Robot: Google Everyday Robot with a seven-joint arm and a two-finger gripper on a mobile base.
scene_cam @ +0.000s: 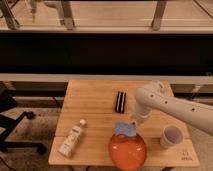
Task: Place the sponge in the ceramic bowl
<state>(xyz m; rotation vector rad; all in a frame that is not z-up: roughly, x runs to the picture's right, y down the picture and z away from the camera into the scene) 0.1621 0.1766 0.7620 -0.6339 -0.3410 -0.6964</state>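
Note:
The light-blue sponge (125, 129) is at the far rim of the orange-red ceramic bowl (128, 150), which stands at the table's front edge. I cannot tell whether the sponge rests on the rim or hangs just above it. My white arm reaches in from the right and bends down, so the gripper (134, 121) is right at the sponge's upper right corner. The contact between them is hidden by the arm.
A black rectangular bar (119, 101) lies mid-table behind the sponge. A white bottle (71, 139) lies on its side at the front left. A small whitish cup (171, 136) stands at the right under my forearm. An office chair (12, 127) is left of the wooden table (90, 100).

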